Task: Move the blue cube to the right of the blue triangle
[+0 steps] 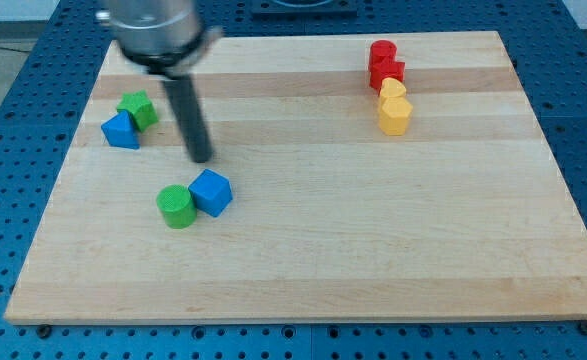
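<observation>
Blue cube [211, 191] touches, seemingly, green cylinder's [176, 206] right.

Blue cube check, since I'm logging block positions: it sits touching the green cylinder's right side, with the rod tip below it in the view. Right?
Not quite. In the camera view my tip is above the blue cube, slightly left, not below it. The rest holds: the cube touches the green cylinder on its right side.

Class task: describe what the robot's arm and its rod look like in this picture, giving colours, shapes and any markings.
A blurred, silvery-grey cylindrical housing sits at the view's top, above the wooden board. A straight, smooth dark-grey rod extends from it down to my tip. No cables, markings or jaws are visible.
</observation>
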Controlling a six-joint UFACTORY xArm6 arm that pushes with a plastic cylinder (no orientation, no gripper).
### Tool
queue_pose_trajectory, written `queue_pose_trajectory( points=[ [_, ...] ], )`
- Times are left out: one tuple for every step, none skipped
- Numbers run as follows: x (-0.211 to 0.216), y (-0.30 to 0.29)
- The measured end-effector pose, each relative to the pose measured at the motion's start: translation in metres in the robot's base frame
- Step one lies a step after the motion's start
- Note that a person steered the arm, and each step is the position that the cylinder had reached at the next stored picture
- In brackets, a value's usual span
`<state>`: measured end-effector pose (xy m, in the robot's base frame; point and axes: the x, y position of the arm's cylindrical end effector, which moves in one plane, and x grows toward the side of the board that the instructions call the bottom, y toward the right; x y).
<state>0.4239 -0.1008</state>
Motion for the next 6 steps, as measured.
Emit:
queue_pose_trajectory(
  points=[
    [0.035, 0.074],
    [0.084, 0.09],
    [0.085, 0.051],
    [0.079, 0.013],
    [0.069, -0.013],
    [0.052, -0.037]
  ],
)
